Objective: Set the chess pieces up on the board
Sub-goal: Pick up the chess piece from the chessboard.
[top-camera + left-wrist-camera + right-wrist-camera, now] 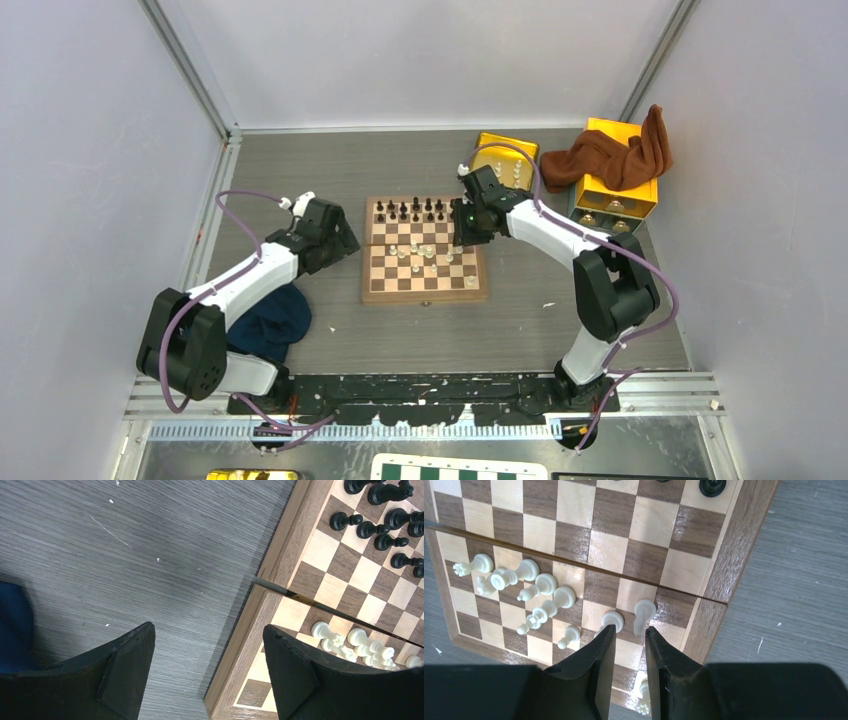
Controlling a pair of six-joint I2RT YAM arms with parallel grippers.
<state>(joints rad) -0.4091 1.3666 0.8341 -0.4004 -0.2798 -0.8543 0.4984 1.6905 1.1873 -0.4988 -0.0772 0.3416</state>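
Note:
The wooden board [425, 285] lies mid-table. Dark chess pieces [410, 210] stand in its far rows and cream ones [425, 252] cluster around its middle. My left gripper [350, 243] hovers at the board's left edge. In the left wrist view it [209, 626] is wide open and empty, straddling the brown border [260, 605], with white pieces [350, 645] and dark pieces [370, 530] beyond. My right gripper [462, 235] sits over the board's right side. Its fingers [630, 628] stand a little apart with nothing between, just short of two white pieces [644, 611] [613, 620].
A yellow tin [505, 155] and a yellow box [618, 185] with a brown cloth [615, 155] draped on it stand at the back right. A dark blue cloth [270, 320] lies under the left arm. A green-and-white checkered board [460, 468] lies past the near edge.

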